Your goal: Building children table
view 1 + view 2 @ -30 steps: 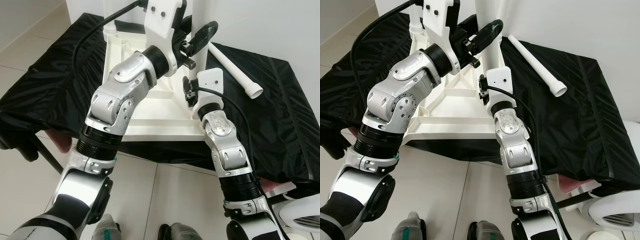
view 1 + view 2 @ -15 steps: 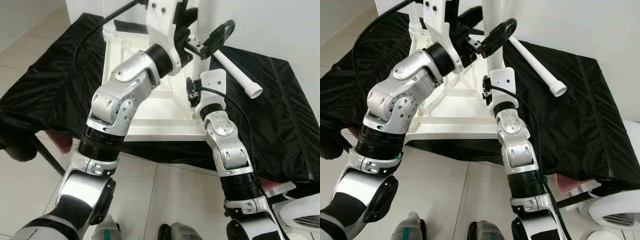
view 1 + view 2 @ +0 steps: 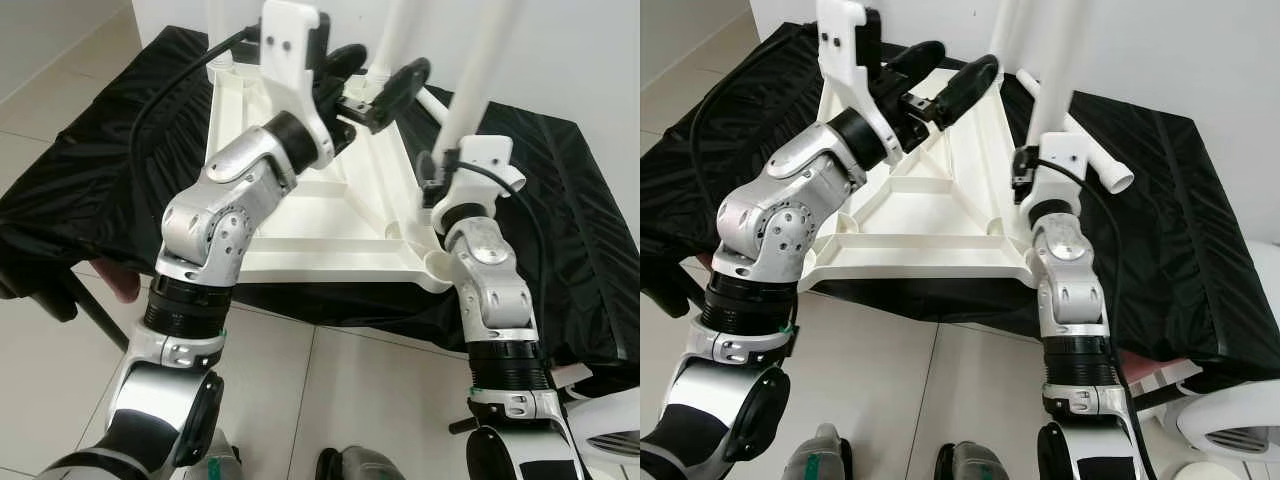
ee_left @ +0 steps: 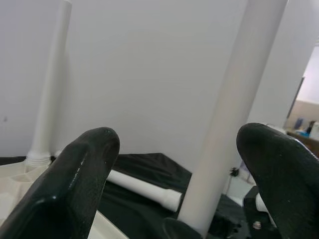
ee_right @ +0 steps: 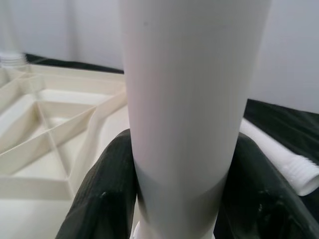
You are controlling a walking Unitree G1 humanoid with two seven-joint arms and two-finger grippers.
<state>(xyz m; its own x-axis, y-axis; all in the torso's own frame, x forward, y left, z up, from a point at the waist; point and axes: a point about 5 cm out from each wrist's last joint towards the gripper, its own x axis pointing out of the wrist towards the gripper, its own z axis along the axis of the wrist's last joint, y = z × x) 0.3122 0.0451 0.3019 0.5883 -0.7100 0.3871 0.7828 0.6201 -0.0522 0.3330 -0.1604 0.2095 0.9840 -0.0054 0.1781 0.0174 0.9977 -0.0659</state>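
Nearest, the upturned white top point(image 3: 330, 215) lies on a black-draped surface point(image 3: 560, 210), its ribbed underside facing up; at its near right corner the right claw point(image 5: 172, 194) is closed around a white leg point(image 3: 1072, 60), fingers point(image 5: 107, 191) pressed to either side of the tube just above its base; that leg stands close to upright with its long axis rising clear of the still empty corner socket, leaning slightly right; so the part to be seated is already inside the right claw, and that arm is plainly the nearer one. Farther in, over the middle of the top, the left claw point(image 3: 372, 85) hangs wide open and holds nothing; the held leg lies to its right and nearer, and shows between its fingers point(image 4: 75, 174) in the left wrist view. Farther still, legs stand at the far left corner point(image 4: 50, 84) and far right corner point(image 3: 392, 35); beyond the right arm a loose leg point(image 3: 1085, 140) lies flat on the cloth, its axis running far-left to near-right. By my reading, the right arm is seating the third leg.
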